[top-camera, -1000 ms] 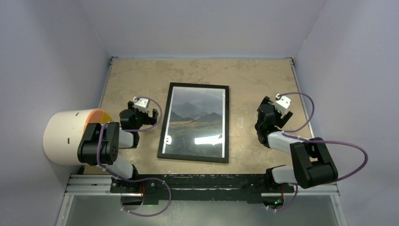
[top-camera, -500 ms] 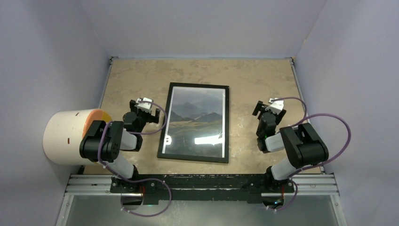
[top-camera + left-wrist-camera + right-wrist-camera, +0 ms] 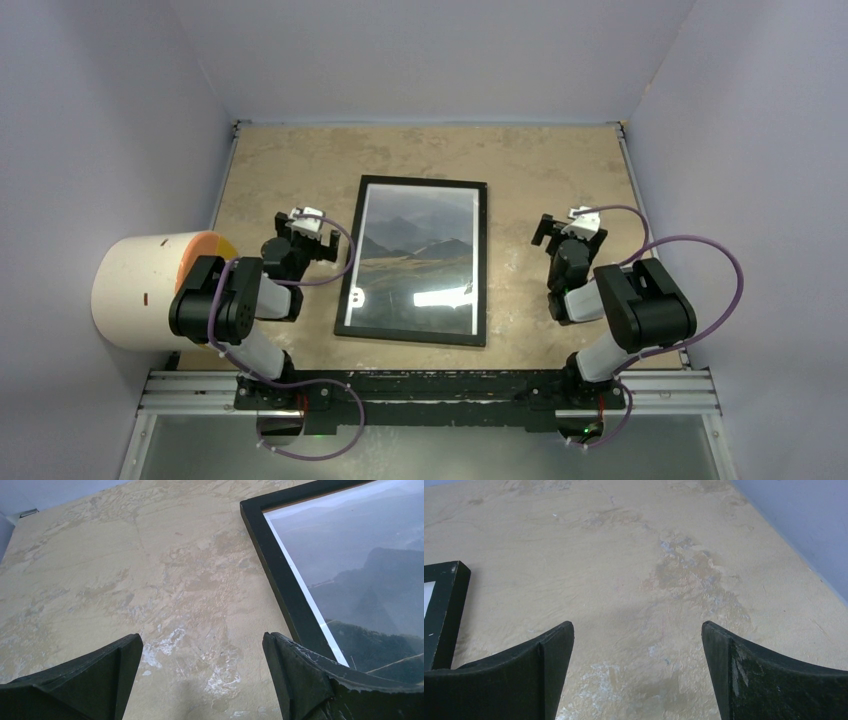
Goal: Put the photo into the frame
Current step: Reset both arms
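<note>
The photo (image 3: 418, 258) is lying inside the frame (image 3: 410, 335), flat and face up. Its grey misty mountains are sitting toward the far end of the frame, and its brownish-green hills are sitting closer to the near end. Bright spots of light are shining off the clear front near the frame's near end. In the left wrist view a thin white edge of the photo (image 3: 360, 555) is showing just inside the black bar of the frame (image 3: 280, 575). The frame is lying flat on the tan table (image 3: 540, 160), with its long sides running away from the arms. The left gripper (image 3: 305, 232) is sitting just to the left of the frame, beside its middle, and is not touching it. Its two fingers are standing wide apart and are holding nothing. In its own view the left gripper (image 3: 202, 645) is showing only bare table between its fingers. The right gripper (image 3: 568, 230) is sitting to the right of the frame, a bit farther off, and its fingers are also spread wide with nothing between them. In its own view the right gripper (image 3: 638, 632) is looking at bare table, and one black corner of the frame (image 3: 441, 610) is peeking in at the left. A big white tub (image 3: 140, 290) with an orange top is sitting well off to the left of the frame. Purple wires (image 3: 700, 250) are looping over the arms on both sides of the frame.
</note>
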Tool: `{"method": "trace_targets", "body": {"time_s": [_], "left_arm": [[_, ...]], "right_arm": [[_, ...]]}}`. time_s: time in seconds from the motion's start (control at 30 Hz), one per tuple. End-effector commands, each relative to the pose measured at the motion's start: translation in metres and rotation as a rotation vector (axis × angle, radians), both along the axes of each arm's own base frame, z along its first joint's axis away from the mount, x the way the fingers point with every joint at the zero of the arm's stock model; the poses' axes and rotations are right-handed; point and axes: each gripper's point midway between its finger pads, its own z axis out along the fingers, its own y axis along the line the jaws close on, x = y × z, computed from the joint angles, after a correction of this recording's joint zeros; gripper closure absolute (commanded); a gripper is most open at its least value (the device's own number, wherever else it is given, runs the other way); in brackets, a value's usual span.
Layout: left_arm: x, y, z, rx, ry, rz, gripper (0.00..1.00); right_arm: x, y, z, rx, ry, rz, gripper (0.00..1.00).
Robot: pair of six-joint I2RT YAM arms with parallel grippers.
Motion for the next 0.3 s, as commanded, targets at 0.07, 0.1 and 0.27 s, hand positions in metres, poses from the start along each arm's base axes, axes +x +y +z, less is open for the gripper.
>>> {"method": "trace_targets", "body": {"time_s": [0.07,0.1,0.27], "left_arm": [[0.0087,0.0014,0.0135,-0.016,-0.046,0.005,0.00],[0.0087,0.0014,0.0135,-0.016,-0.046,0.005,0.00],[0.0082,0.0025,0.0126,-0.020,-0.041,0.010,0.00]], "right_arm": [[0.0073,0.0001,0.0189,-0.008,-0.070,0.004,0.01],[0.0072,0.0001,0.0186,-0.008,-0.069,0.004,0.01],[0.0073,0.0002,0.0188,-0.008,-0.070,0.005,0.01]]}}
